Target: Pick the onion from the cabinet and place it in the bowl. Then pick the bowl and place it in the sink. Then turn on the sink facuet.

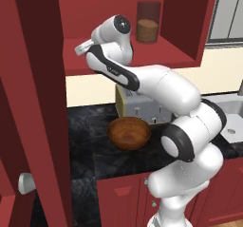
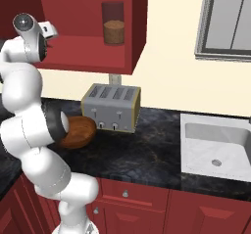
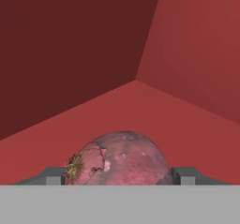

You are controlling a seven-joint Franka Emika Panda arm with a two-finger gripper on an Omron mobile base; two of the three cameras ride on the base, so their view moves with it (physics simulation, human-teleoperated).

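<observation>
- First step in hand: the two-finger gripper [image 3: 121, 175], reaching into the large dark red wall cabinet [image 1: 95, 12], straddles the dull reddish-pink onion [image 3: 119, 158] on its shelf, dark fingertips [image 3: 183, 175] flanking it; contact cannot be told.
- Next, judged: squeeze firmly, lift, carry to the glossy brown wooden bowl [image 1: 129, 132].

A cream-coloured plaster wall [image 2: 166, 76] is seen running behind a black marbled stone countertop [image 2: 147, 152]. A silver four-slot toaster [image 2: 112, 107] is set against that wall. Low dark red cupboard fronts [image 2: 147, 211] with small silver knobs are lined up under the counter. A grey-framed paned window [image 2: 229, 20] is shown at the upper right; what lies beyond the glass cannot be made out.
</observation>
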